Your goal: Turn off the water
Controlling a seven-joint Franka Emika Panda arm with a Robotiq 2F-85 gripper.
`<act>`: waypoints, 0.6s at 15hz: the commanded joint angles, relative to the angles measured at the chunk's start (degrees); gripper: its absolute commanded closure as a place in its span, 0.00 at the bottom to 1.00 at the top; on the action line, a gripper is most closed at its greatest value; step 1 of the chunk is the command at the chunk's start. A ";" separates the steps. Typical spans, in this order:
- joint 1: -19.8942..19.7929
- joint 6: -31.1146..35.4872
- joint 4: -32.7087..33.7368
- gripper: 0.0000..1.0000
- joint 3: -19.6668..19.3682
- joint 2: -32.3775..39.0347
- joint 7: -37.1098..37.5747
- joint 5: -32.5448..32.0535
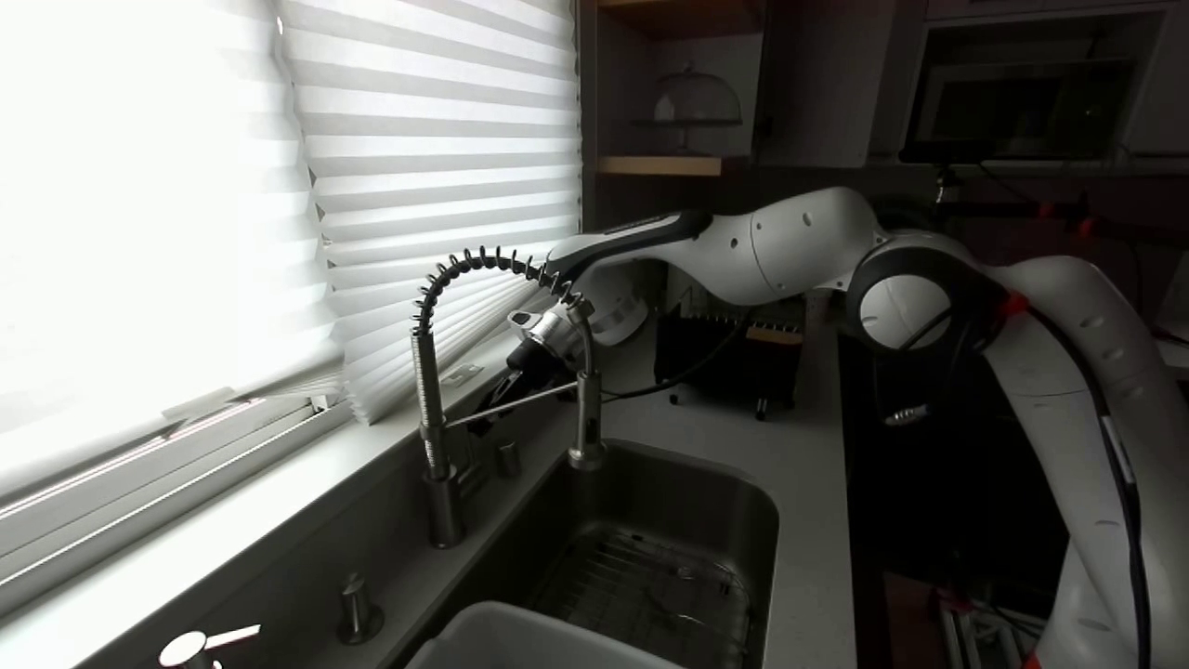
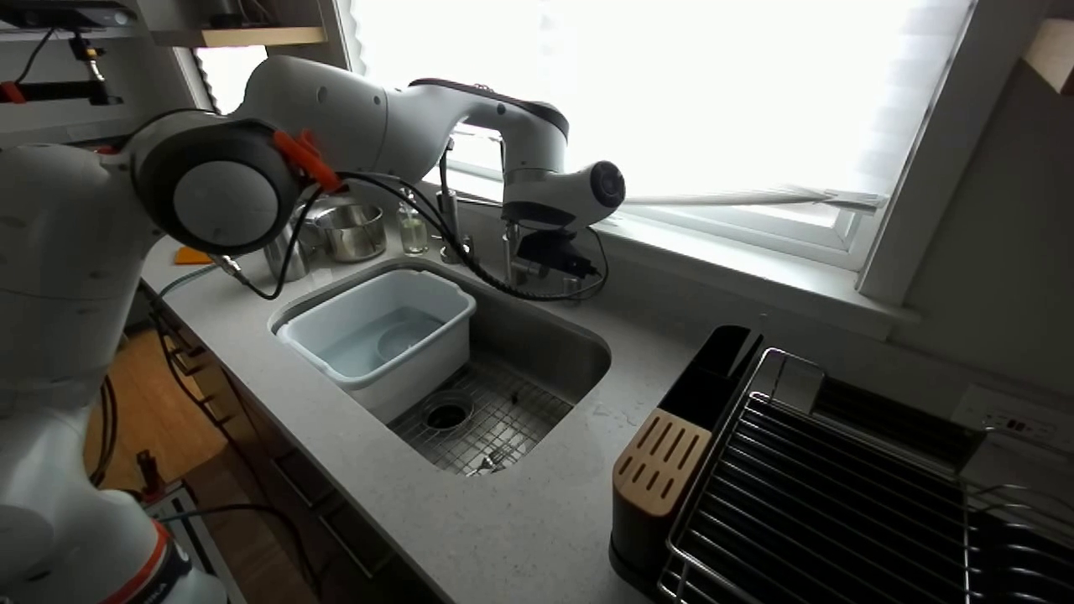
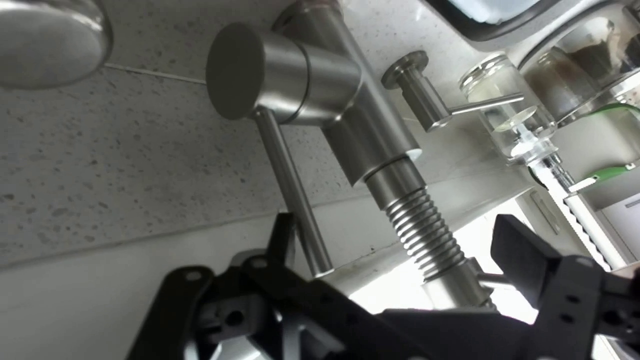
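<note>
A brushed-metal spring faucet (image 1: pixel 446 511) stands behind the sink; its spray head (image 1: pixel 588 418) hangs over the sink. I cannot make out a water stream below it. In the wrist view the faucet body (image 3: pixel 365 115) crosses the middle, with its thin rod handle (image 3: pixel 292 185) angled down. My gripper (image 3: pixel 402 245) is open, fingers wide apart. The handle's end lies beside the inner side of the left finger; I cannot tell whether they touch. The spring neck shows between the fingers. My gripper also shows behind the faucet hose in an exterior view (image 1: pixel 485 409) and below the wrist (image 2: pixel 550 250).
A white tub (image 2: pixel 419 369) holding water sits in the steel sink (image 2: pixel 579 352). A small tap (image 3: pixel 422 95) and a soap bottle (image 3: pixel 510 105) stand near the faucet. Window blinds (image 1: pixel 437 139) hang close to the arm. A dish rack (image 2: pixel 822 486) stands on the counter (image 2: pixel 537 512).
</note>
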 commanded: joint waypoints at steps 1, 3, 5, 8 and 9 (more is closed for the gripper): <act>1.55 -0.74 -3.05 0.00 -2.84 -3.04 3.83 -7.16; 1.69 -0.65 -5.24 0.00 -3.81 -5.10 5.41 -12.53; 1.18 -1.46 -7.55 0.00 -4.36 -7.39 6.18 -17.70; 0.62 -2.54 -12.49 0.00 -5.15 -12.13 8.15 -24.36; 0.70 -2.60 -14.80 0.00 -5.52 -14.33 9.23 -26.46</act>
